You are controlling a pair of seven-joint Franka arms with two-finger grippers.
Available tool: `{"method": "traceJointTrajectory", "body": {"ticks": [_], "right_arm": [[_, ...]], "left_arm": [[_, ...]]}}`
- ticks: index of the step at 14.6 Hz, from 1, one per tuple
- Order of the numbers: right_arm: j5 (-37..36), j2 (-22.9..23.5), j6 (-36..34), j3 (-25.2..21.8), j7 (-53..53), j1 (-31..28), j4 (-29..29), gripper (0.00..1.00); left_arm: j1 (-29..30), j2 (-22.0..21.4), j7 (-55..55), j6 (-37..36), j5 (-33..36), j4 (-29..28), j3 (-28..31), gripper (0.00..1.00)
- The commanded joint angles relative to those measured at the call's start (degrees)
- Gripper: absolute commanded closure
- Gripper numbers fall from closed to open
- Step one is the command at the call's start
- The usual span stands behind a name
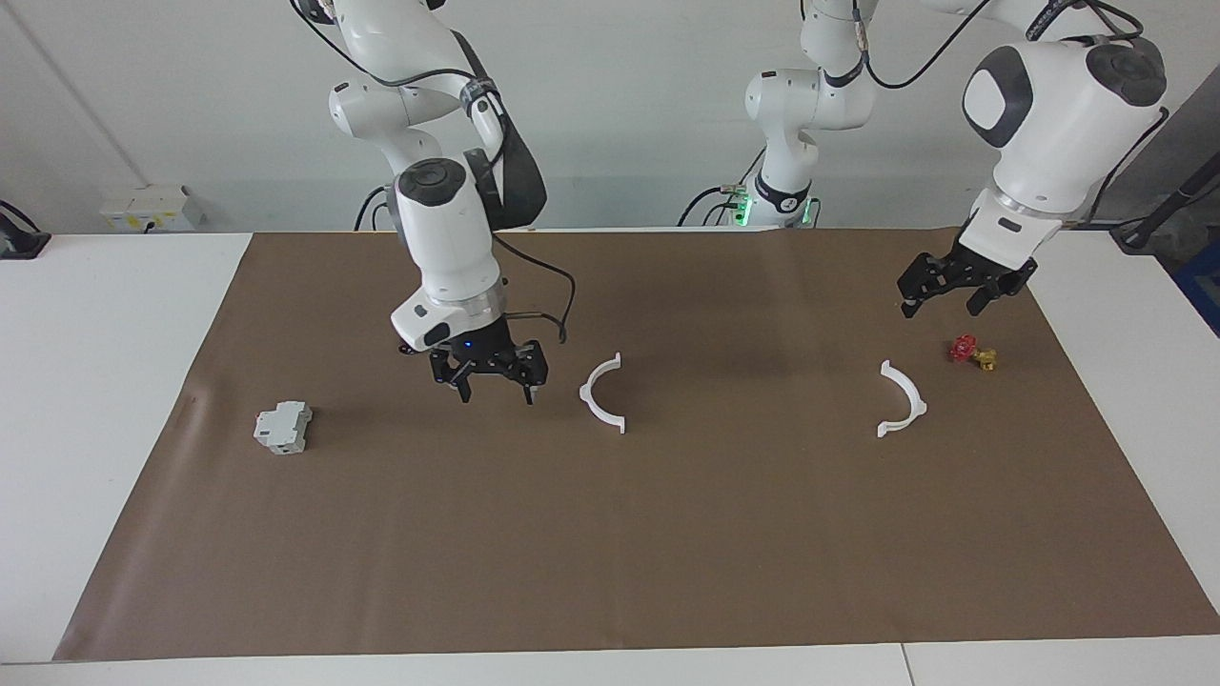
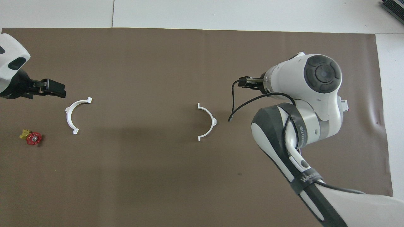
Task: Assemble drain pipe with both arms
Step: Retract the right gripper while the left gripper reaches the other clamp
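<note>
Nearest the robots, toward the left arm's end of the brown paper sheet (image 1: 667, 534) that covers the table, lies a small red handwheel valve on a yellow-brass body (image 1: 972, 353). Above the sheet beside it hangs the left arm's black two-finger gripper (image 1: 939, 303), pointing straight down, its fingers spread apart and holding nothing. A little farther out lie the two thin white plastic half-rings of the drain pipe, well apart from each other and both flat on the paper. One half-ring (image 1: 903, 398) rests just beside the valve; the other half-ring (image 1: 603, 393) rests near the middle of the sheet. Their open sides face each other across the bare paper between them. The right arm's black two-finger gripper (image 1: 496, 379) hovers well above the sheet just beside the middle half-ring, on the side toward the right arm's end, pointing down with its fingers parted and empty. Farthest out, at that same end, sits a grey-white boxy plastic block (image 1: 282, 427).
</note>
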Motion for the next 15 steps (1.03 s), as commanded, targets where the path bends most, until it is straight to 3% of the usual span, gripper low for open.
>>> {"method": "traceJointTrajectory", "body": {"ticks": [1,7,15], "right_arm": [[-0.9,-3.8,-2.7,0.9,-2.3,-4.9,-0.8,0.0],[-1.0,-10.6,-15.1,0.8,-9.3,-13.4,1.9,0.0],[-0.3,-15.4,-34.5,0.6,-17.2,-19.9,9.0,0.0]], "left_arm": [[1.2,1.6,3.1,3.5,0.2,-1.4,-0.3,0.0],[2.1,6.3,6.1,7.7,0.5,-1.7,-0.3,0.0],[4.5,4.9,10.1,19.2,0.5,-12.1,-0.3,0.0]]}}
